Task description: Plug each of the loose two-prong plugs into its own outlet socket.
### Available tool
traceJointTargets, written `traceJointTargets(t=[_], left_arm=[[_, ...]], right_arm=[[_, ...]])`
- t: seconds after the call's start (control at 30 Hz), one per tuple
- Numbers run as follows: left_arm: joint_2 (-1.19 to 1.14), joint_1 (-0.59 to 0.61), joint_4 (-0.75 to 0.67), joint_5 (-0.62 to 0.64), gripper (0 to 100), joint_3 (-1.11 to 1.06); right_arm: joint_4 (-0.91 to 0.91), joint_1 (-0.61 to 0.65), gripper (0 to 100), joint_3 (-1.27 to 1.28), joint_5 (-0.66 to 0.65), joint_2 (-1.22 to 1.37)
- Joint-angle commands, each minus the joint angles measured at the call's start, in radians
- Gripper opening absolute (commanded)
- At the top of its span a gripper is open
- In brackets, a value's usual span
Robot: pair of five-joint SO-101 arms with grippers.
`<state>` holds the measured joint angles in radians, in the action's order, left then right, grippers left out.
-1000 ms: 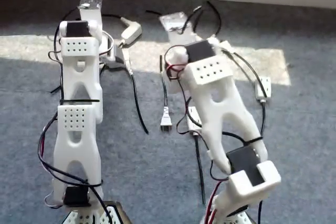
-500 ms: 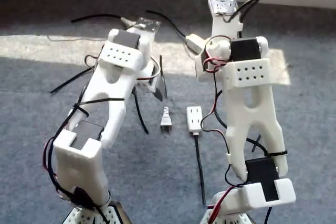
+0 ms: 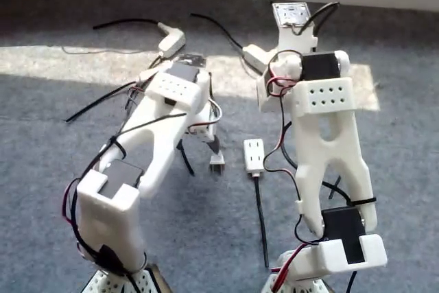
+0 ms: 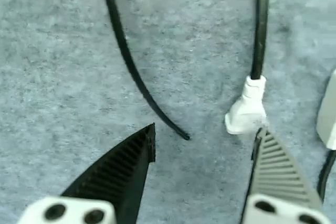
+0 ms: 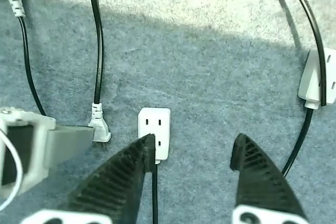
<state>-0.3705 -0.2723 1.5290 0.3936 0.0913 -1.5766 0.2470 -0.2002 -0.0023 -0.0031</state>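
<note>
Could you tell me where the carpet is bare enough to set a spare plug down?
Bare carpet lies outside the left arm, and between its lower links and the cord. It is crowded around the plug and outlet, where the open left tool hangs.

White moulded left arm (image 3: pixel 154 138) and right arm (image 3: pixel 328 125), flat perforated panels with rows of round holes, black servo blocks (image 3: pixel 343 226) at the joints, red, black and white wires (image 3: pixel 272 84) trailing alongside, dark ribbed triangular fingers (image 4: pixel 126 166) on white screw-holed mounts.
</note>
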Motion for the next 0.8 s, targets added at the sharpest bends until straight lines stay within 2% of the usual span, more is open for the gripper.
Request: traceJointTargets(t=[0.0, 0.17, 0.57, 0.77], left_arm=[[0.041, -0.077, -0.032, 0.011, 30, -0.031], [0.042, -0.039, -0.117, 0.011, 30, -0.113], [0.042, 0.107, -0.132, 0.005, 30, -0.119], [0.041, 0.137, -0.133, 0.003, 30, -0.14]], right_arm=[[0.001, -0.01, 23.1, 0.001, -0.005, -0.041], [0.048, -0.01, 23.1, 0.062, -0.005, -0.041], [0.108, -0.01, 23.1, 0.122, -0.005, -0.044], [0.108, -0.005, 23.1, 0.122, -0.005, -0.042]])
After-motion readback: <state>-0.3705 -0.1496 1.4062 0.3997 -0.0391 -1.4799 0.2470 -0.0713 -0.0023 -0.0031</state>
